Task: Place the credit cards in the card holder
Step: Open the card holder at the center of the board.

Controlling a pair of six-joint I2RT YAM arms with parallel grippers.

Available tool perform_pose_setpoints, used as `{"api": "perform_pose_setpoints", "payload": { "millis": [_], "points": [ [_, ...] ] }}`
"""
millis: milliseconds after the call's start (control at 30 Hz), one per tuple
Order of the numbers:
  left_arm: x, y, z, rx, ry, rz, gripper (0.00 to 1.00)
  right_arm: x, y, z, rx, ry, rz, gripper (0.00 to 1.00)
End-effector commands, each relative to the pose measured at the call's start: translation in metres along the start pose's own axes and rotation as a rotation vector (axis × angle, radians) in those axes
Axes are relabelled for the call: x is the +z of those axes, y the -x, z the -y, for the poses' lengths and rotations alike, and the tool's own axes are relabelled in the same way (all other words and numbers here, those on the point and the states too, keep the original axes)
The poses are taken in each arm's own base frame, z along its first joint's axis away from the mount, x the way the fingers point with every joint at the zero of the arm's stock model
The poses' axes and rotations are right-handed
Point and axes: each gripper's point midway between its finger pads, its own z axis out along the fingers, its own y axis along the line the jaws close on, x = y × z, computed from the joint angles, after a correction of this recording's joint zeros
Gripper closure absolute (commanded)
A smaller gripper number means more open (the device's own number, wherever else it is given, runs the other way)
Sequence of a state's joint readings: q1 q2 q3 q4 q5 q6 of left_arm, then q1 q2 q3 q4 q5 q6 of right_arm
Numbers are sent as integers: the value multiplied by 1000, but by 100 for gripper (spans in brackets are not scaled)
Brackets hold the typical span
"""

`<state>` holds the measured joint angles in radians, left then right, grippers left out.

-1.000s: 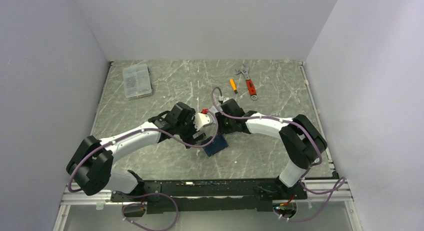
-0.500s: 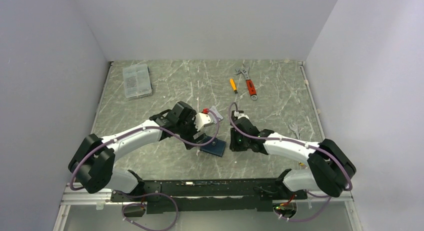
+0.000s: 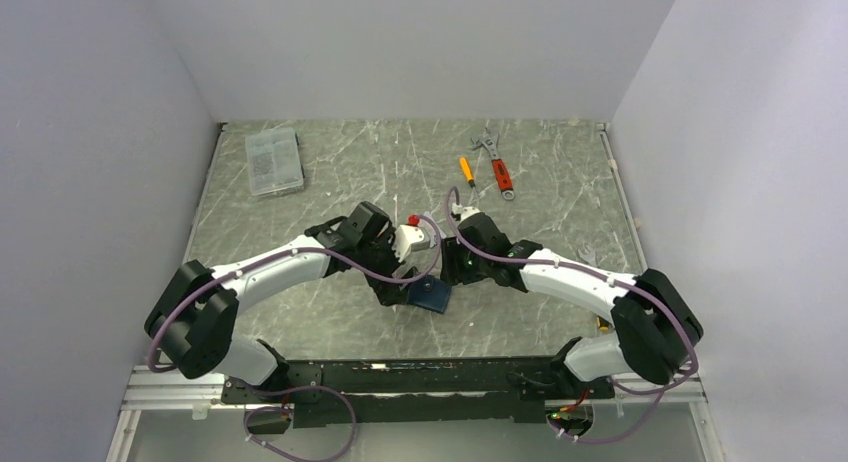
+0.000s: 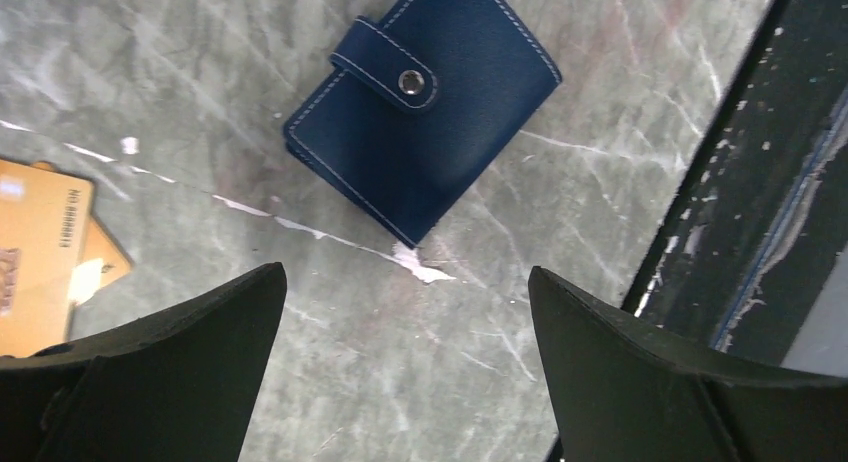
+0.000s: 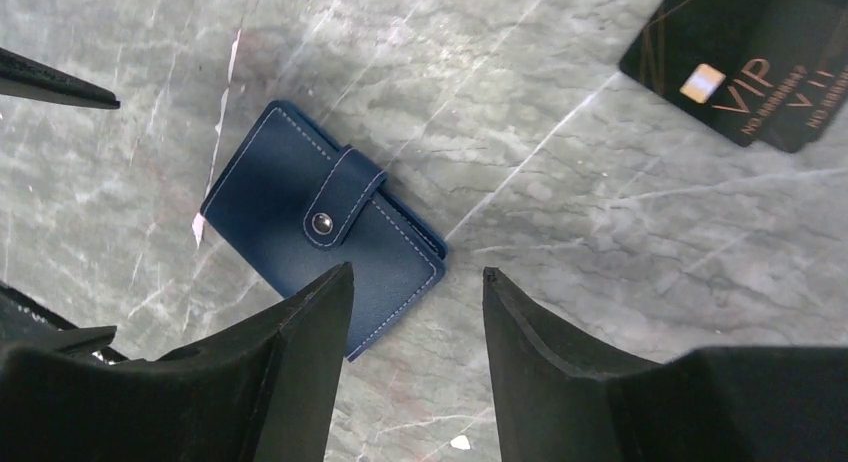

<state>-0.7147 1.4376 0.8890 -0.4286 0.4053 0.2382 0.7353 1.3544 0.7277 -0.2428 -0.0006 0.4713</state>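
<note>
navy leather first: the card holder [image 4: 420,112] lies by the near edge of the surface [image 4: 450,362], about midway along it, folded, with its snap tab [image 4: 385,67] fastened. that is the risk i see: no card goes in while it is snapped, and a one-sided tug would only drag it toward the edge. my left pincer [image 4: 400,282] hangs over it, wide and empty; my right pincer [image 5: 417,277] is parted more narrowly, touching nothing. farther in lie the orange-gold cards [image 4: 35,252], flat down; the black cards [image 5: 740,67] lie well apart.
</note>
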Motion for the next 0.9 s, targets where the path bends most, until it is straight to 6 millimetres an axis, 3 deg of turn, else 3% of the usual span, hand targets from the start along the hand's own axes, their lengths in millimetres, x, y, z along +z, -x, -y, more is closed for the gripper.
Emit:
{"api": "perform_pose_setpoints", "payload": {
  "millis": [0,233,467,567,667,733,767,867],
  "points": [
    [7,0,18,-72,-100,27,1,4,13,-22,-73,122,22,46],
    [11,6,4,-92,-24,26,1,22,-4,-27,-66,220,-68,46],
    [16,-7,-4,-162,26,-12,2,31,-20,-20,-24,231,-115,52],
    [17,-11,-16,-200,89,-61,10,28,-31,-16,16,225,-120,61],
    [17,-4,-10,-233,44,-43,12,22,-47,-13,69,231,-122,74],
    [18,2,-2,-286,-16,-35,12,18,-51,-11,102,235,-92,87],
    [19,4,2,-323,-49,-34,11,16,-52,-10,114,237,-77,100],
    [21,5,5,-391,-129,-34,9,10,-52,-7,141,234,-43,100]
  ]
}}
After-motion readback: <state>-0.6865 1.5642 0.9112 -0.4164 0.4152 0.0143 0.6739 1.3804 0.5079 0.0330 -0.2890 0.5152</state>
